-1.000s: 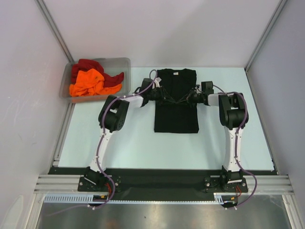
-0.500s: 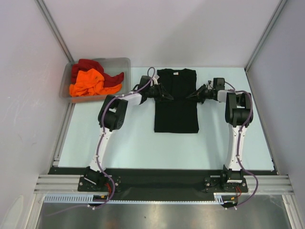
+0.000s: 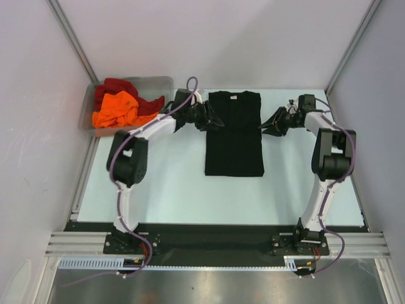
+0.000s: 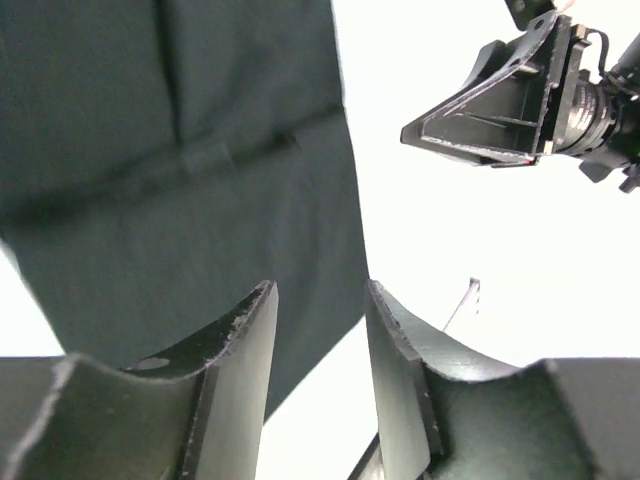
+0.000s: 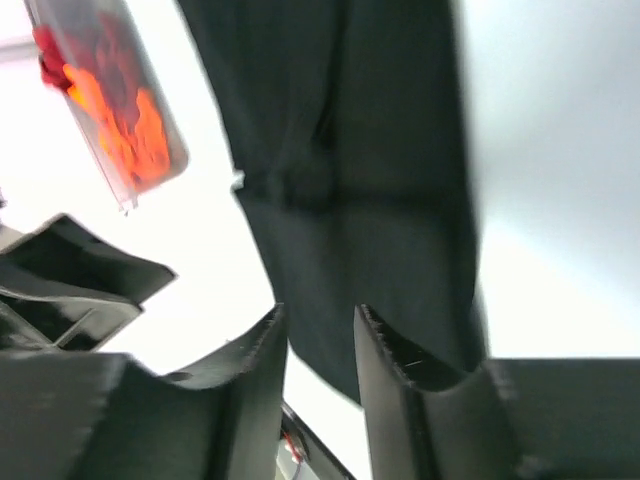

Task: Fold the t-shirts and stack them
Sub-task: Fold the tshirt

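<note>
The black t-shirt [image 3: 234,136] lies flat on the table [image 3: 164,183], long axis front to back; my left gripper [image 3: 214,120] hangs at its left edge, my right gripper [image 3: 268,125] just off its right. Both stand parted and empty; the left is nearer.

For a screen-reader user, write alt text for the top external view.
A black t-shirt, folded to a narrow rectangle, lies flat on the table; the left gripper and right gripper flank its upper edges, jaws open. A clear bin at the far left holds an orange shirt and a dark red shirt.
</note>
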You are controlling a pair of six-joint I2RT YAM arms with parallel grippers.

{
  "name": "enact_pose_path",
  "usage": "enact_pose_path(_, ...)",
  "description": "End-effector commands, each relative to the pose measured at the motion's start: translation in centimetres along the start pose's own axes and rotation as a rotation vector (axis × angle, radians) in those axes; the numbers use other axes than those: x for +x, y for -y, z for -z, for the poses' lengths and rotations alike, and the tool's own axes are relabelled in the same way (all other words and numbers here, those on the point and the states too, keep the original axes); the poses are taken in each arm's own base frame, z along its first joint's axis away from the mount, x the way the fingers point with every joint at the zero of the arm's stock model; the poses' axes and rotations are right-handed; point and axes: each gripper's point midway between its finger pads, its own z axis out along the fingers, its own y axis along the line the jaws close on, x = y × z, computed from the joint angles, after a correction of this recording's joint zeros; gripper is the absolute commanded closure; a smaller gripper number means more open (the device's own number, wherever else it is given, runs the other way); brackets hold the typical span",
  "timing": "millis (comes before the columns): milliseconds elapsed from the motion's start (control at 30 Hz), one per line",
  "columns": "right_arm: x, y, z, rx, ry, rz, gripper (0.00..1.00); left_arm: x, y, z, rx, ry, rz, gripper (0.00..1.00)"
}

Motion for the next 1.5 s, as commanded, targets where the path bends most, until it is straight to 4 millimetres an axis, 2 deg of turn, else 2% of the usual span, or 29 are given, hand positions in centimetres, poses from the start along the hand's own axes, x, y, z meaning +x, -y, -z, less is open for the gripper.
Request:
enact_pose_path(0, 3.3, -1.2, 4.1, 0.057, 0.01, 0.114, 0.58, 0.7, 4.2, 5.5, -0.018, 0.062, -0.14, 0.53)
enact_pose_path(33, 3.9, -1.1, 4.7, 0.071, 0.018, 0.122, 0.56, 2.4, 2.9, 5.9, -0.052, 0.033, -0.122, 0.51)
enact_pose_path(67, 5.1, -0.6, 5.3, 0.095, 0.027, 0.121, 0.52, 3.1, 2.7, 6.6, -0.065, 0.03, -0.125, 0.5)
enact_pose_path(100, 5.6, -0.7, 5.7, 0.099, 0.032, 0.125, 0.51, 3.7, 2.4, 7.2, -0.079, 0.035, -0.124, 0.49)
enact_pose_path(133, 6.3, -0.7, 6.0, 0.103, 0.029, 0.124, 0.5, 5.2, 2.2, 8.4, -0.088, 0.033, -0.119, 0.48)
enact_pose_path(200, 8.0, -1.0, 6.8, 0.138, 0.023, 0.143, 0.47, 6.3, 1.8, 9.5, -0.097, 0.045, -0.101, 0.47)
enact_pose_path(233, 8.5, -1.0, 7.0, 0.166, 0.024, 0.157, 0.44, 7.7, 1.0, 10.4, -0.115, 0.048, -0.082, 0.48)
enact_pose_path(300, 9.4, -0.9, 7.9, 0.249, 0.048, 0.214, 0.38, 8.7, 0.7, 11.1, -0.114, 0.065, -0.04, 0.49)
enact_pose_path(333, 10.3, -0.6, 7.8, 0.271, 0.041, 0.227, 0.29, 10.2, 0.1, 11.5, -0.123, 0.055, -0.02, 0.49)
enact_pose_path(367, 10.9, -0.2, 8.0, 0.275, 0.039, 0.214, 0.25, 10.7, 0.1, 11.7, -0.118, 0.061, 0.008, 0.49)
enact_pose_path(400, 11.3, -0.8, 8.4, 0.249, 0.056, 0.223, 0.22, 11.5, 0.0, 11.6, -0.12, 0.052, 0.016, 0.49)
enact_pose_path(433, 12.9, 0.3, 8.1, 0.242, 0.024, 0.17, 0.18, 12.6, -0.8, 11.6, -0.139, 0.043, 0.038, 0.49)
enact_pose_path(500, 13.9, 0.8, 8.0, 0.232, 0.019, 0.145, 0.17, 13.4, -0.6, 11.8, -0.143, 0.049, 0.085, 0.49)
enact_pose_path(533, 15.1, 1.8, 8.1, 0.245, 0.005, 0.111, 0.16, 14.6, -1.4, 11.6, -0.158, 0.035, 0.117, 0.49)
enact_pose_path(600, 15.7, 2.4, 8.0, 0.241, 0.021, 0.09, 0.17, 15.0, -0.7, 11.3, -0.112, 0.062, 0.2, 0.49)
enact_pose_path(633, 16.1, 2.7, 8.0, 0.237, 0.029, 0.076, 0.18, 16.3, -1.9, 11.1, -0.118, 0.056, 0.252, 0.5)
enact_pose_path(667, 17.3, 3.3, 8.0, 0.231, 0.034, 0.027, 0.19, 15.9, -1.3, 10.9, -0.075, 0.088, 0.319, 0.5)
enact_pose_path(700, 17.0, 3.1, 7.8, 0.205, 0.065, 0.032, 0.21, 16.4, -1.7, 10.7, -0.075, 0.094, 0.358, 0.51)
enact_pose_path(733, 17.3, 3.2, 7.9, 0.191, 0.081, 0.018, 0.23, 17.5, -3.1, 10.6, -0.095, 0.09, 0.409, 0.53)
enact_pose_path(767, 18.2, 3.9, 7.9, 0.188, 0.092, -0.042, 0.24, 17.0, -2.7, 10.4, -0.06, 0.127, 0.459, 0.53)
enact_pose_path(867, 18.3, 3.5, 7.6, 0.128, 0.133, -0.064, 0.28, 17.6, -4.3, 10.0, -0.081, 0.151, 0.546, 0.55)
enact_pose_path(1000, 18.7, 4.5, 7.4, 0.143, 0.148, -0.118, 0.33, 16.8, -5.6, 9.6, -0.102, 0.224, 0.6, 0.56)
enact_pose_path(1100, 18.1, 5.0, 7.4, 0.15, 0.216, -0.174, 0.32, 16.4, -6.0, 9.0, -0.118, 0.238, 0.639, 0.56)
enact_pose_path(1133, 18.3, 5.9, 7.2, 0.166, 0.232, -0.204, 0.32, 16.5, -6.4, 8.7, -0.125, 0.243, 0.651, 0.56)
enact_pose_path(1167, 17.8, 6.0, 7.2, 0.161, 0.26, -0.21, 0.32, 16.4, -6.4, 8.6, -0.124, 0.251, 0.672, 0.56)
enact_pose_path(1233, 18.5, 6.7, 6.5, 0.175, 0.268, -0.228, 0.32, 16.3, -6.5, 8.2, -0.118, 0.262, 0.683, 0.58)
enact_pose_path(1300, 18.1, 6.9, 6.2, 0.17, 0.284, -0.225, 0.32, 16.6, -6.8, 7.7, -0.114, 0.253, 0.698, 0.61)
enact_pose_path(1333, 18.0, 7.6, 6.0, 0.191, 0.285, -0.237, 0.33, 16.4, -6.9, 7.6, -0.115, 0.259, 0.707, 0.61)
enact_pose_path(1467, 17.9, 8.2, 5.3, 0.19, 0.284, -0.265, 0.38, 16.5, -7.5, 7.2, -0.135, 0.271, 0.729, 0.6)
